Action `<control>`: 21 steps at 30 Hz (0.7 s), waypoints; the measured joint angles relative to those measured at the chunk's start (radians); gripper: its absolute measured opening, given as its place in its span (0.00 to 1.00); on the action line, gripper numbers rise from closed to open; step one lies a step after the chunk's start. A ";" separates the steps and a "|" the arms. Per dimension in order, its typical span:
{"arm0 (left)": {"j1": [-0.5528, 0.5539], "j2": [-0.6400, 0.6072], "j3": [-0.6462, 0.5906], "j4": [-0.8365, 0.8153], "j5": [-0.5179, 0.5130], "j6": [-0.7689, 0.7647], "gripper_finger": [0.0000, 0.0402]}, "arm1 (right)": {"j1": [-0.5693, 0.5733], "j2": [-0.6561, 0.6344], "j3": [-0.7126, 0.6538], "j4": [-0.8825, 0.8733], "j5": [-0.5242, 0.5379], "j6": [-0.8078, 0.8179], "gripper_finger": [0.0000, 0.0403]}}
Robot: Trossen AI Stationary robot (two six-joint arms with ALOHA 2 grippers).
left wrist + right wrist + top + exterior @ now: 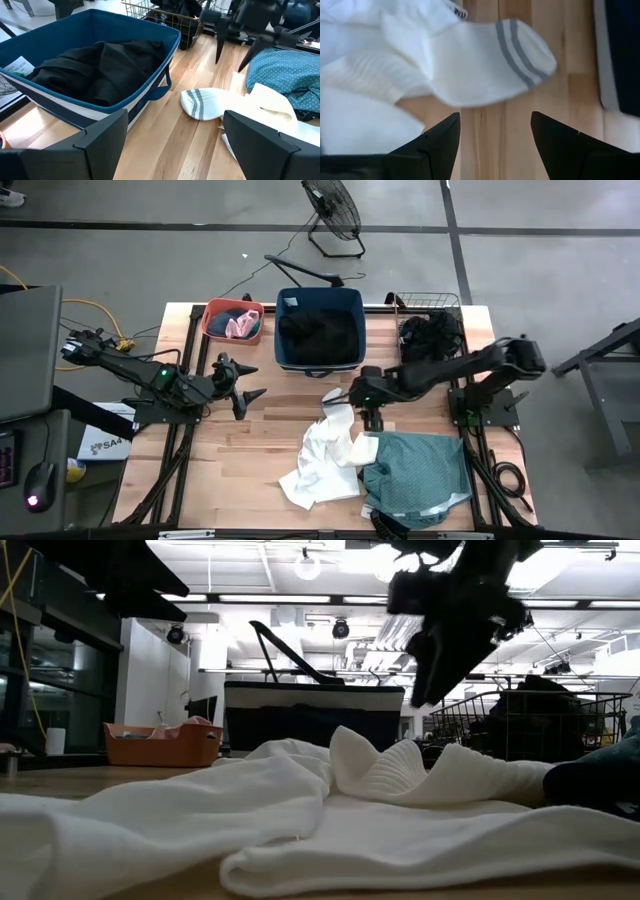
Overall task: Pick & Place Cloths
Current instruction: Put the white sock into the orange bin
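Several cloths point(330, 460) strewn across wooden table point(240, 460).

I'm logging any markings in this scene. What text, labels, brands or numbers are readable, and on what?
"SA4": partial print on the white box left of the table; the rest is cut off.
White tag on the navy tub: lines of print, too small to read.
Dark marks at the white garment's edge: too blurred to read.

The table point(240, 450) is seen from straight above in the high view. The low view is set level at the table top, very close to the white cloth point(300, 810), which is shared with both wrist views.
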 joint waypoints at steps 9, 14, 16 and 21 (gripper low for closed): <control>0.000 0.000 0.000 -0.006 0.000 0.000 0.79 | -0.004 0.150 0.000 0.201 -0.002 -0.074 0.58; 0.000 0.000 0.000 -0.006 0.000 -0.001 0.79 | -0.014 0.203 0.000 0.232 -0.004 -0.069 0.58; 0.000 0.000 0.000 -0.006 0.000 -0.001 0.79 | -0.017 0.223 0.000 0.231 -0.009 -0.066 0.58; 0.000 0.000 0.000 -0.006 0.000 -0.005 0.79 | -0.032 0.247 0.000 0.230 -0.058 -0.038 0.58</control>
